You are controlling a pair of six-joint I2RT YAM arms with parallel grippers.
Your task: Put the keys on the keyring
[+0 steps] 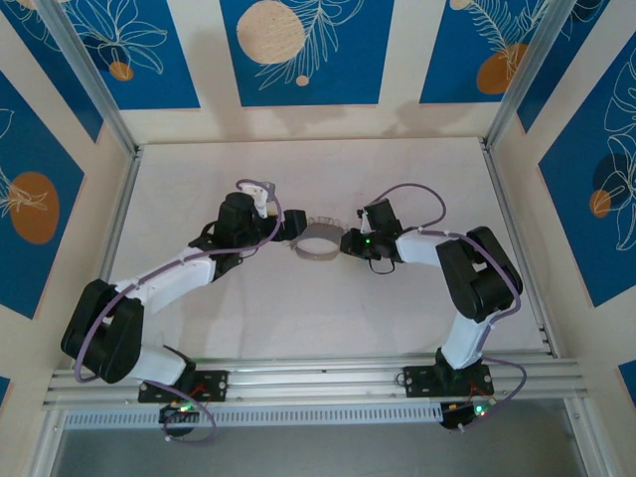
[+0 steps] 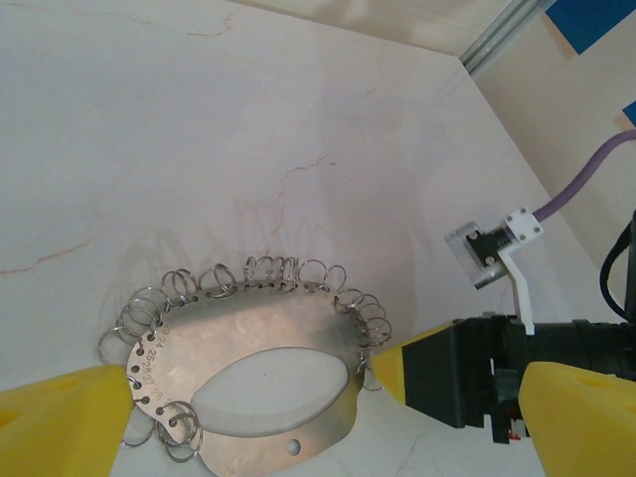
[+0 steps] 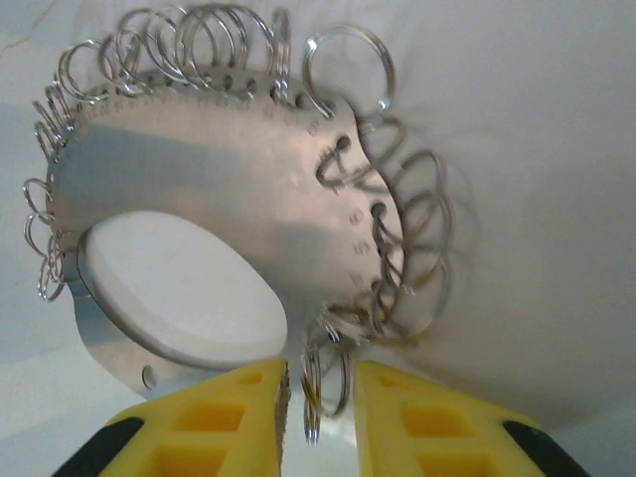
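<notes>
The keyring (image 1: 318,245) is a flat silvery oval plate with a big hole, edged with many small wire rings, and it lies mid-table between both grippers. My left gripper (image 1: 286,231) stands wide open, and in the left wrist view its yellow fingers straddle the keyring (image 2: 248,328). My right gripper (image 3: 320,383) is narrowly open at the plate's edge (image 3: 199,179), and a few wire rings (image 3: 328,383) hang loose in the gap without being pinched. One right fingertip (image 2: 397,363) reaches the plate's right rim. The keys are out of view.
The white marbled table (image 1: 318,318) is framed by aluminium rails (image 1: 497,199) and blue-patterned walls. The right arm's wrist camera bracket (image 2: 492,248) and purple cable (image 2: 586,179) hang just right of the keyring.
</notes>
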